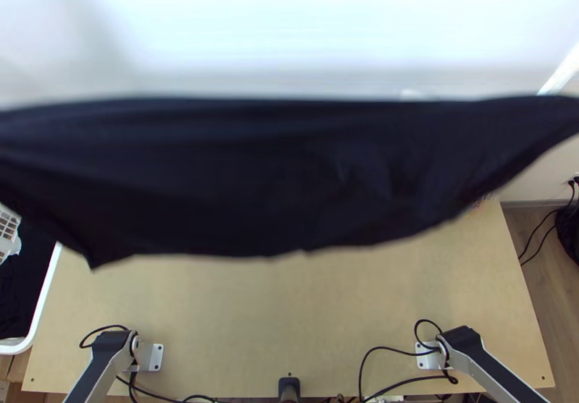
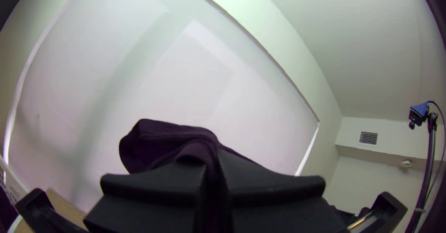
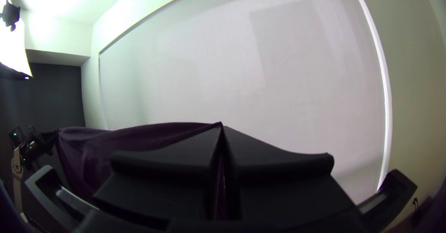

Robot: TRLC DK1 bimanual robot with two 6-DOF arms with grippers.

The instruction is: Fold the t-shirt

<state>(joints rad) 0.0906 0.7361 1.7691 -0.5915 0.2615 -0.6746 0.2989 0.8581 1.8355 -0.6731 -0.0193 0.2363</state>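
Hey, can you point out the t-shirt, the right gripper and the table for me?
T-shirt (image 1: 275, 179): top view, the middle of the dark raised cloth.
Right gripper (image 3: 222, 133): right wrist view, between its fingertips, where they meet on the cloth.
Table (image 1: 289, 302): top view, bare wood.

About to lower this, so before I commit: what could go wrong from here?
The right hand pinches the shirt with hardly any cloth past its fingertips, so it may slip. The left hand grips a bunch, which could land creased. The lower edge looks uneven from above, so the shirt may settle crooked.
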